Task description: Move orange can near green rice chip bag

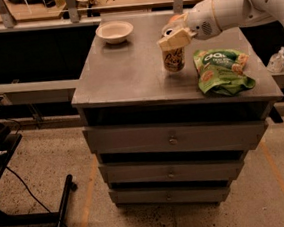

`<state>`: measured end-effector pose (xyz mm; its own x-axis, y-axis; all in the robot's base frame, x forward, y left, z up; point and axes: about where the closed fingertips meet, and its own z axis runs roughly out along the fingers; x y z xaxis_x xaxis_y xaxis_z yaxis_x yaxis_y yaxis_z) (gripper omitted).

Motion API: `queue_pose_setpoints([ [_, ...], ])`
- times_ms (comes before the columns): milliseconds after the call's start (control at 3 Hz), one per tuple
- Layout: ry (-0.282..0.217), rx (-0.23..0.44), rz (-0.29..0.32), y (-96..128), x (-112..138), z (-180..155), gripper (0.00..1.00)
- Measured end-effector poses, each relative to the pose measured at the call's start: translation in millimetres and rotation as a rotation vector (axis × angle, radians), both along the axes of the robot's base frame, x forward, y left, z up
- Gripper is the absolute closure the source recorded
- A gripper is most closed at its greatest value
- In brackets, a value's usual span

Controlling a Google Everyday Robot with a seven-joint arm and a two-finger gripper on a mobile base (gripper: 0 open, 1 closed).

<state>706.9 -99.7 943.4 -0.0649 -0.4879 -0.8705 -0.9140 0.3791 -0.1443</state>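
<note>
The orange can stands upright on the grey cabinet top, a short gap left of the green rice chip bag, which lies flat near the right front corner. My gripper reaches in from the right and sits over the can's top, partly open around the can's upper part. The can's silver top is hidden by the fingers.
A white bowl sits at the back left of the top. A round orange fruit shows just behind the gripper. A small clear bottle stands on a ledge to the right. Drawers face me below.
</note>
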Motion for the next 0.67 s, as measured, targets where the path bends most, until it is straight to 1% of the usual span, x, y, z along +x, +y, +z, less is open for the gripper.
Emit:
queue_pose_setpoints([
  [333,-0.01,0.065,-0.063,-20.1,2.3,1.7,0.27],
  [667,-0.012,0.067,-0.068,-20.9,3.8,1.4,0.05],
])
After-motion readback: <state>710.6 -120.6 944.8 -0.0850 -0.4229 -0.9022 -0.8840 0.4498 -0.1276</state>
